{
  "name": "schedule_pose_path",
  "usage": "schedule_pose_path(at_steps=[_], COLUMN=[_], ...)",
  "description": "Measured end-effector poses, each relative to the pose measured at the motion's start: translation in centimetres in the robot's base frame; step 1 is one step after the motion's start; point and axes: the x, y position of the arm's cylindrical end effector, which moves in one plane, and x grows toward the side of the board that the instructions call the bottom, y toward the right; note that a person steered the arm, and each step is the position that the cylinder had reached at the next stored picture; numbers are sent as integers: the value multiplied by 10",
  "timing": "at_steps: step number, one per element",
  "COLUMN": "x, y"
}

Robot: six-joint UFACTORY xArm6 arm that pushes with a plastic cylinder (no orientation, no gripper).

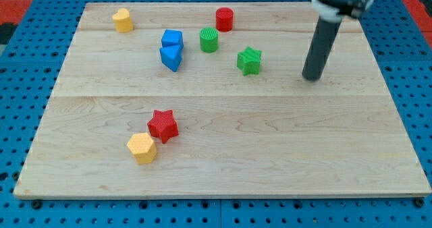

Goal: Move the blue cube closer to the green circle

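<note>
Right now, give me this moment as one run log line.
my tip: right of all blocks, touching none | blue cube: left of green circle, gap between | push: not started

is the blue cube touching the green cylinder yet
Apart. The camera view shows bare wood between the blue cube and the green cylinder.

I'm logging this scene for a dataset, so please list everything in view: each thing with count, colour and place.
blue cube: 1, blue, upper left-centre
blue triangular block: 1, blue, touching the cube from below
green circle: 1, green, right of the cube
green star: 1, green, centre-right
red cylinder: 1, red, top centre
red star: 1, red, lower left
yellow blocks: 2, yellow, top left; beside the red star
board: 1, pale wood
my tip: 1, dark, right of all blocks
</note>
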Motion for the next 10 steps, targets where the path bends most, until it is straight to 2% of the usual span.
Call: schedule_pose_path(at_steps=[1,2,3,4,6,7,8,10], x=[20,11,-50,-103,-136,-143,-145,-129], y=[-116,-231,-321,-350,-239,-230,-197,-141])
